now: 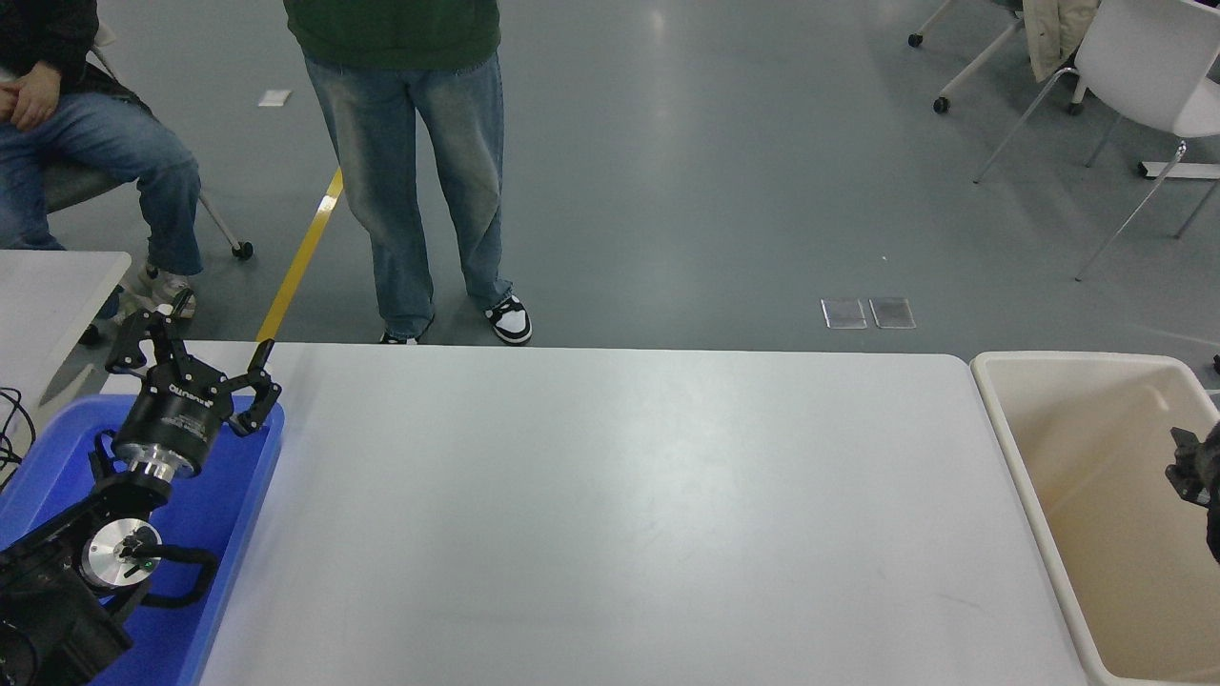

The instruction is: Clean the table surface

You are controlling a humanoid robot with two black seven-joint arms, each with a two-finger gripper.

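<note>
Nothing lies on the wide matte white table surface [610,514], so clearing looks done; left gripper [191,367] gapes parked, right gripper [1191,472] unreadable.

My left arm comes in from the lower left, wrist angled up and away from me, and my left gripper [193,354] has its fingers spread wide. Of my right gripper [1193,474] only a dark edge shows at the right border.

Glossy grey floor [715,171], yellow line [300,262], perhaps white chair [1144,67]
</note>
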